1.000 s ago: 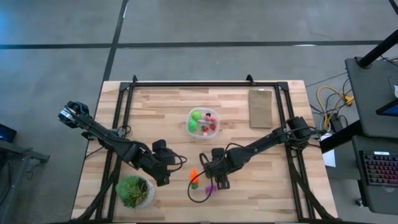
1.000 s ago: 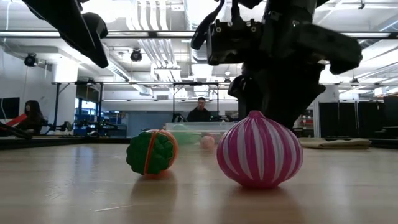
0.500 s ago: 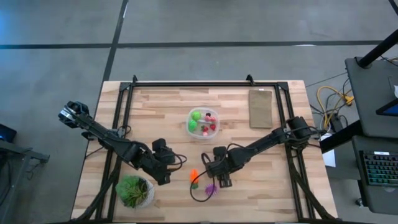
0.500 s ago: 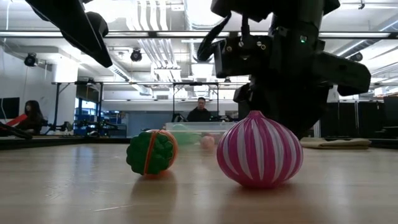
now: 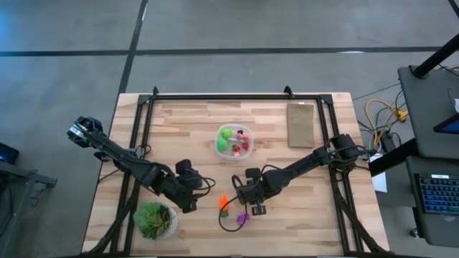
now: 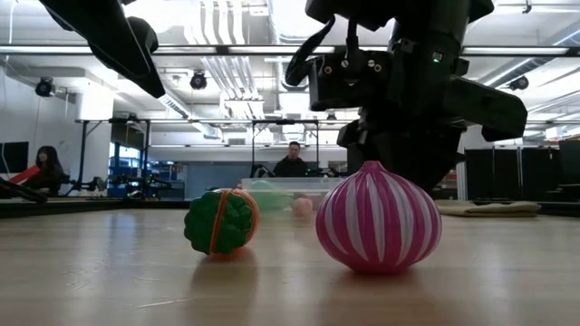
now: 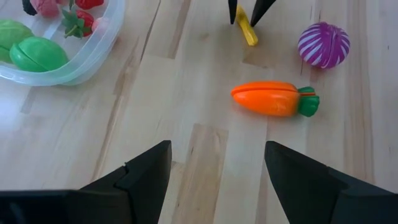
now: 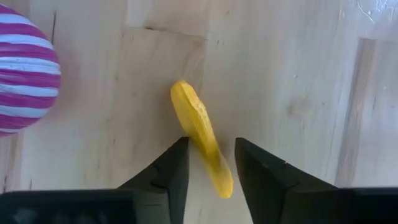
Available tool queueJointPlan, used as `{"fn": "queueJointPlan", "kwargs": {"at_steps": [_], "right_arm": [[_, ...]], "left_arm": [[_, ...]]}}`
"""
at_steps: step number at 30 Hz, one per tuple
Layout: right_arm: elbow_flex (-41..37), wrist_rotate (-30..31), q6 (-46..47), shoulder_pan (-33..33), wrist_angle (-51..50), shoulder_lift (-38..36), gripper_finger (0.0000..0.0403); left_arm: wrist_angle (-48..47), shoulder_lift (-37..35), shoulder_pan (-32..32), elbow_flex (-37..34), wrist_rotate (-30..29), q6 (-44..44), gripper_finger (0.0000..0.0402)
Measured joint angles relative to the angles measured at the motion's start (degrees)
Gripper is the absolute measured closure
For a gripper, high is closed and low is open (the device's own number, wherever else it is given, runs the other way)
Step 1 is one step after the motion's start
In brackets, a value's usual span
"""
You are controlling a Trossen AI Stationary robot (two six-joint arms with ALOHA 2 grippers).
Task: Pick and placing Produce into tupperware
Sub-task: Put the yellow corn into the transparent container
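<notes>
A small yellow produce piece (image 8: 198, 127) lies flat on the wooden table between the fingers of my right gripper (image 8: 211, 143), which points steeply down at it. A purple-and-white striped piece (image 5: 244, 218) and an orange carrot (image 5: 224, 203) lie on the table close by. The round clear tupperware (image 5: 234, 141) stands farther back, with green and red pieces inside. My left gripper (image 7: 217, 180) hangs open above the table to the left of the carrot (image 7: 273, 99) and holds nothing. My right gripper has the yellow piece between its two fingers, about halfway along its length (image 8: 205, 146). One finger (image 8: 180, 155) meets its side; the other (image 8: 249, 162) stands close on the opposite side. The fingers come from above, across the piece, which lies on the table.
A potted green plant (image 5: 155, 219) stands at the near left. A flat brown board (image 5: 301, 124) lies at the far right. A thin dark cable loops from my right arm above the table near the striped piece. People show in the room behind the table in the low view.
</notes>
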Motion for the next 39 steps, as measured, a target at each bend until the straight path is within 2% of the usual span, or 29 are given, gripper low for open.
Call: {"fn": "queueJointPlan", "kwargs": {"at_steps": [9,15,18,24,31,39], "right_arm": [[0.0,-0.62,0.04,-0.01,0.21,0.0,0.0331],[0.0,-0.61,-0.74,-0.01,0.93,0.0,0.0348],[0.13,-2.51,0.24,-0.23,0.89,-0.21,0.0355],[0.73,-3.36,5.94,-2.23,0.84,-5.3,0.0364],[1.49,1.23,10.49,-11.18,-1.45,-12.52,0.0364],[1.4,0.9,8.31,-25.85,-2.06,-12.01,0.0364]], "left_arm": [[-0.04,0.0,0.0,0.0,-0.04,0.0,0.0157],[-0.16,0.02,0.0,0.0,-0.04,0.0,0.0157],[-0.24,0.02,0.0,0.0,-0.04,0.03,0.0157],[-0.25,0.02,0.0,-0.02,-0.34,0.47,0.0157],[-0.27,0.02,0.0,-0.07,-1.59,1.51,0.0157],[-0.25,0.0,0.0,-0.07,-2.42,1.42,0.0157]]}}
